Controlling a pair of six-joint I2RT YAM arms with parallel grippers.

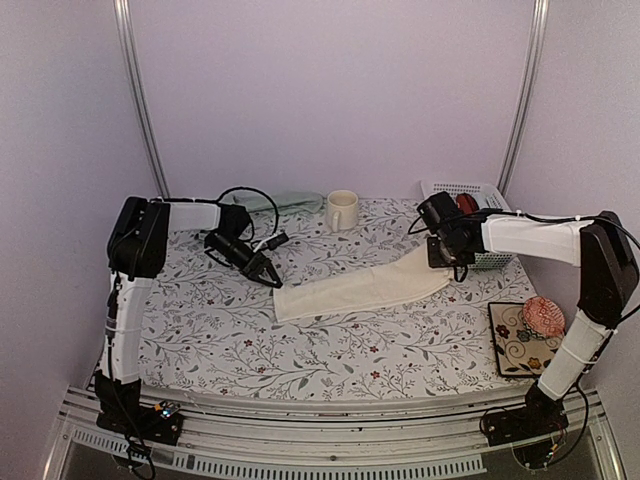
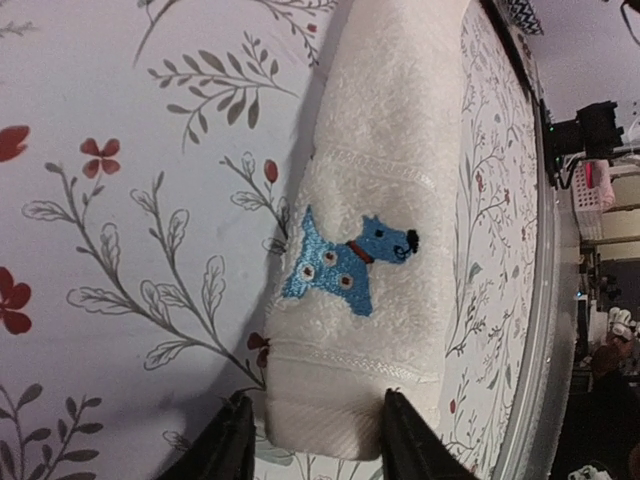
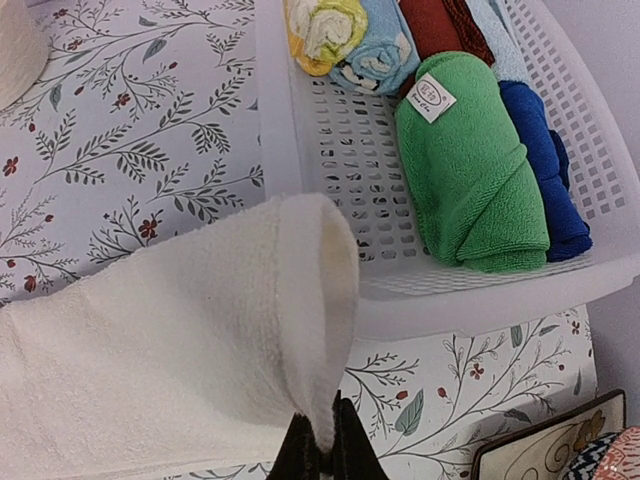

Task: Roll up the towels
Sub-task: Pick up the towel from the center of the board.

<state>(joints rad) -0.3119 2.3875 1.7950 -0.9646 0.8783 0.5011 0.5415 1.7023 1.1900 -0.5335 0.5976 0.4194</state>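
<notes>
Top external view: two towels, one cream towel (image 1: 360,288) mid-table, one green towel (image 1: 285,203) at the far edge. The right gripper (image 3: 322,455) pinches the cream towel's right end; the left gripper (image 2: 318,445), jaws spread, straddles its left end.

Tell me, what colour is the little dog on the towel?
The dog on the cream towel is blue with a red collar; left wrist view shows it best.

A long towel (image 1: 360,288) lies left to right across the middle of the table (image 1: 330,350). The left claw (image 2: 315,440) straddles its left end; the right claw (image 3: 322,455) pinches its raised right end. Behind it stands a mug (image 1: 342,210), with a second towel (image 1: 285,202) to the mug's left. A basket (image 3: 300,120) holding rolled cloths (image 3: 470,170) sits at back right, a plate (image 1: 510,345) at front right.
</notes>
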